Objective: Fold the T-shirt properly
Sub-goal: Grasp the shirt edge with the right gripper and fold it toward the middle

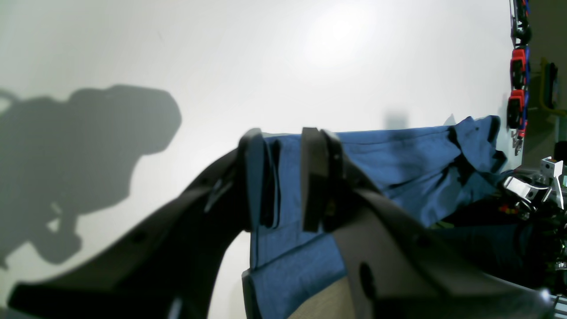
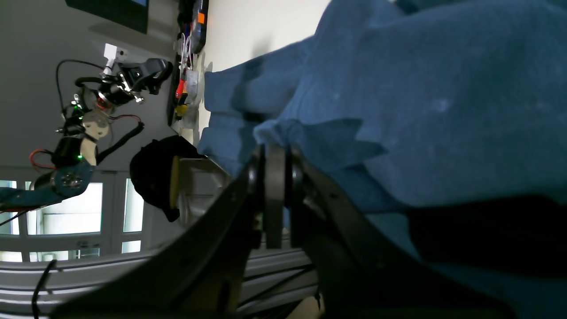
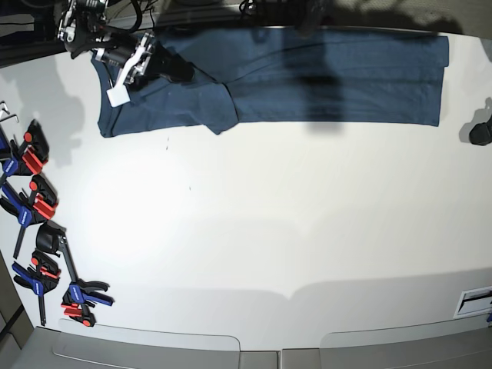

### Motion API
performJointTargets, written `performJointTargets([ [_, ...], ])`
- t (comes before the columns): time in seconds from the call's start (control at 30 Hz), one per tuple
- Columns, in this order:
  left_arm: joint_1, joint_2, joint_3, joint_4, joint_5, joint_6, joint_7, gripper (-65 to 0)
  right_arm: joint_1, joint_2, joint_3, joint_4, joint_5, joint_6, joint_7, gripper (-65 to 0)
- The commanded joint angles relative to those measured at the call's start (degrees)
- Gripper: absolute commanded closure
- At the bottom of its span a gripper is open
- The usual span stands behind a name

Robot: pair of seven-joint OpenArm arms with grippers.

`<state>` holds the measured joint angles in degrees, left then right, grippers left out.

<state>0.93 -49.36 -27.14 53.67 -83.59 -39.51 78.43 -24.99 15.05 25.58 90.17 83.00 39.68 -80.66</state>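
The dark teal-blue T-shirt [image 3: 330, 77] lies spread along the table's far edge, with one part folded over near its left end. My right gripper [image 3: 181, 74] is raised above that left end. In the right wrist view it [image 2: 274, 148] is shut, with a small peak of the T-shirt [image 2: 443, 102] pinched at its tips. My left gripper [image 3: 480, 132] is at the shirt's right end. In the left wrist view its [image 1: 283, 137] jaws stand apart above the T-shirt [image 1: 398, 164], and flat cloth shows through the gap.
Several red-and-blue clamps [image 3: 34, 207] line the left edge of the white table [image 3: 246, 231]; some clamps [image 1: 518, 66] also show in the left wrist view. My left arm [image 2: 88, 110] shows beyond the T-shirt in the right wrist view.
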Motion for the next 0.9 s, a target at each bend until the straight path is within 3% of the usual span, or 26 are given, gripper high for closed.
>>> performJointTargets([
  [0.0,-0.6,-1.8,-0.7,0.7,-1.4,-0.5,-0.5,-13.4,-0.2,0.7,0.2,1.1,2.0,0.3,0.7,0.0],
  [0.2,-0.6,-1.8,-0.7,0.7,-1.4,-0.5,-0.5,-13.5,-1.1,0.7,-3.1,1.1,2.0,0.3,0.7,0.0],
  [0.6,-0.6,-1.8,-0.7,0.7,-1.4,-0.5,-0.5,-13.5,-1.7,0.7,-20.3,1.1,2.0,0.3,0.7,0.0],
  [0.87,-0.6,-1.8,-0.7,0.7,-1.4,-0.5,-0.5,-13.5,-1.7,1.4,-21.7,1.1,-0.5,0.3,0.7,0.0],
])
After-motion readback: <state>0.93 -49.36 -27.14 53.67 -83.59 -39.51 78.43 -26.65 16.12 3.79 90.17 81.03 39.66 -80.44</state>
